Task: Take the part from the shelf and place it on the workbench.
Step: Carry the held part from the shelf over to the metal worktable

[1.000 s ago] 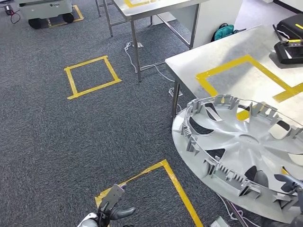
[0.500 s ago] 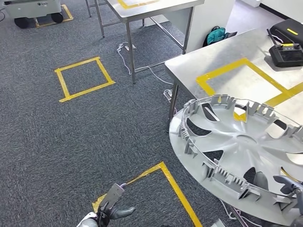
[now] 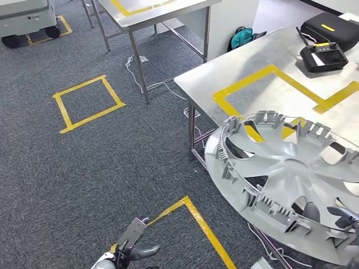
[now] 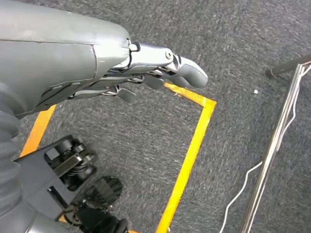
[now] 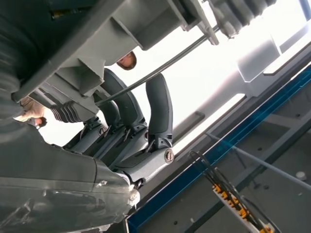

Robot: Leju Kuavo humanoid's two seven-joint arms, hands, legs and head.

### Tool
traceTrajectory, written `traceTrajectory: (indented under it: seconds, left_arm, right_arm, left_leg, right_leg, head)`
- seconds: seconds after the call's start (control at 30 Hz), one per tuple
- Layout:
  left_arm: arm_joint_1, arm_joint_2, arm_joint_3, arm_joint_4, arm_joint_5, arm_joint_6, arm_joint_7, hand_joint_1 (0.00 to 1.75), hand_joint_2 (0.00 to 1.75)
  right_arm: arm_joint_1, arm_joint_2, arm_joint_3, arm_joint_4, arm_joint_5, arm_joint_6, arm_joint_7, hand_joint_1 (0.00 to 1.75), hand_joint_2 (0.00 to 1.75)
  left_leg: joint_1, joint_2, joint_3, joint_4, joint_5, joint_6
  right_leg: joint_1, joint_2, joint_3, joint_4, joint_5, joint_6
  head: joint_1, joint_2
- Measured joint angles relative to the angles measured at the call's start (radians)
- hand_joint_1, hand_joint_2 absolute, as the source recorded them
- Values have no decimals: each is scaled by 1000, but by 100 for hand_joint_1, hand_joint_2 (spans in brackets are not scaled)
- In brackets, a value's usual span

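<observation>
Fingers [image 5: 159,109] of the right hand [image 5: 139,141] are curled up around the edge of the part [image 3: 292,179], a big silver wheel cover, and they grip it from below; in the head view dark fingertips poke up through the cover's openings near its lower right rim. The cover is carried almost flat, hollow side up, with its ribbed clips showing round the rim. Its far edge hangs over the near corner of the steel table [image 3: 254,84], above the yellow tape outline [image 3: 271,73] marked on the top, while its near edge is out over the carpet; I cannot tell whether it touches the table anywhere.

Down at the robot's left side, the left hand [image 4: 154,73] hangs over the grey carpet [image 3: 106,162] with nothing in it, its fingers stretched out straight and lying close together. Below it runs a yellow tape square [image 3: 199,224] on the floor, and another yellow square [image 3: 87,102] lies further off.

At the far end of the table sit a black handheld controller [image 3: 323,56] and a black case [image 3: 330,25] behind it. A second steel table [image 3: 156,11] stands beyond, with a teal bag [image 3: 242,37] on the floor between the two.
</observation>
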Motion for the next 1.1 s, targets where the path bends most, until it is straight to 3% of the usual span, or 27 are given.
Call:
traceTrajectory:
  seconds: [0.03, 0.1, 0.17, 0.27, 0.33, 0.43, 0.47, 0.5, 0.53, 0.6, 0.67, 0.7, 0.77, 0.83, 0.87, 0.97, 1.0, 1.03, 1.1]
  left_arm:
    - [0, 1, 0, 0, 0, 0, 0, 0, 175]
    - [0, 2, 1, 0, 0, 0, 0, 0, 175]
    - [-1, 2, 2, 0, 0, 0, -1, 0, 175]
    - [-1, 2, 2, 0, 0, 0, -2, 0, 175]
    - [-2, 1, 2, 0, 0, 0, -3, 0, 175]
    - [-2, 1, 2, 0, 0, 0, -4, 0, 175]
    - [-1, 1, 2, 0, 0, 0, -4, 0, 175]
    - [0, 1, 2, 0, 0, 0, -4, 0, 175]
    - [0, 1, 2, 0, 0, 0, -5, 0, 175]
    - [1, 1, 3, 0, 0, 0, -5, 0, 175]
    - [2, 2, 3, 0, 0, 0, -5, 0, 175]
    - [2, 4, 3, 0, 0, 0, -5, 0, 175]
    - [2, 4, 3, 0, 0, 0, -5, 0, 175]
    - [-1, 3, 3, 0, 0, 0, -6, 0, 175]
    - [-2, 2, 3, 0, 0, 0, -6, 0, 175]
    - [-1, 4, 4, 0, 0, 0, -6, 0, 175]
    - [0, 4, 4, 0, 0, 0, -6, 0, 175]
    - [0, 4, 4, 0, 0, 0, -6, 0, 175]
    - [0, 5, 4, 0, 0, 0, -6, 0, 175]
  right_arm:
    - [0, 0, 0, 0, 0, 0, 0, 175, 175]
    - [0, 0, 0, 0, 0, 0, 2, 175, 175]
    - [0, 0, 0, 0, 0, 0, 6, 175, 175]
    - [1, 0, 1, 0, 0, 0, 10, 175, 175]
    - [0, -1, 1, -1, 0, 0, 11, 175, 175]
    - [-1, -3, 1, -1, 0, 0, 12, 175, 175]
    - [0, -4, 1, -1, 0, 0, 12, 175, 175]
    - [0, -5, 1, -1, 0, 0, 12, 175, 175]
    - [1, -6, 1, -1, 0, 0, 13, 175, 175]
    - [0, -6, 1, -1, 0, 0, 16, 175, 175]
    - [-3, -8, 1, -1, -1, 0, 17, 175, 175]
    - [-4, -9, 2, -1, -1, 0, 18, 175, 175]
    - [-4, -10, 2, -1, 0, 0, 20, 175, 175]
    - [-4, -10, 2, -1, 0, 0, 22, 175, 175]
    - [-4, -10, 2, -2, 0, 0, 23, 175, 175]
    - [-6, -11, 3, -2, 0, 0, 23, 175, 175]
    - [-6, -11, 3, -2, 0, 0, 23, 175, 175]
    - [-6, -11, 3, -2, 0, 0, 23, 175, 175]
    - [-6, -11, 3, -3, 0, 0, 23, 175, 175]
  left_leg:
    - [0, -1, 4, -34, 34, 2]
    - [-2, -5, 48, -163, 124, 10]
    - [-5, -9, 86, -258, 153, 19]
    - [-5, -10, 102, -285, 148, 35]
    - [-2, -9, 117, -288, 144, 47]
    - [-2, -3, 135, -289, 127, 57]
    - [-2, 0, 142, -289, 121, 57]
    - [-2, 2, 151, -289, 114, 57]
    - [-2, 6, 162, -289, 106, 55]
    - [-2, 14, 184, -289, 90, 48]
    - [-7, 27, 197, -289, 75, 38]
    - [-10, 35, 201, -288, 71, 32]
    - [-12, 49, 208, -288, 63, 22]
    - [-8, 37, 198, -254, 48, 13]
    - [-7, 25, 174, -207, 29, 9]
    - [-5, 3, 55, -18, -43, 3]
    - [-5, 1, 31, 5, -42, 4]
    - [-5, -1, 24, -9, -19, 5]
    - [-4, -20, 56, -124, 71, 10]
  right_leg:
    - [0, 5, 9, 0, -6, 1]
    - [0, 13, 28, 0, -19, 6]
    - [1, 20, 36, -3, -31, 16]
    - [3, 20, 42, -1, -35, 35]
    - [3, 7, 23, 45, -54, 43]
    - [2, -7, -83, 220, -120, 53]
    - [1, -8, -115, 261, -131, 56]
    - [-1, -10, -132, 270, -123, 59]
    - [-3, -13, -131, 242, -94, 60]
    - [-4, -39, -92, 117, -5, 63]
    - [3, -77, -64, 26, 34, 51]
    - [7, -84, -62, 13, 34, 40]
    - [7, -64, -58, 10, 36, 21]
    - [2, -42, -49, 7, 36, 13]
    - [0, -31, -45, 5, 35, 9]
    - [-1, 5, -36, 4, 27, -1]
    - [-1, 17, -33, 4, 24, -2]
    - [-1, 29, -29, 4, 22, -1]
    - [-3, 54, -20, 3, 17, 2]
  head:
    - [0, 0]
    - [0, 0]
    - [0, 0]
    - [-2, 0]
    - [0, 0]
    - [3, 0]
    - [2, 0]
    - [3, 0]
    - [3, 0]
    - [3, 0]
    - [6, 0]
    - [6, 0]
    - [4, 0]
    - [3, 0]
    - [2, 0]
    - [1, 0]
    - [2, 0]
    - [2, 0]
    - [2, 0]
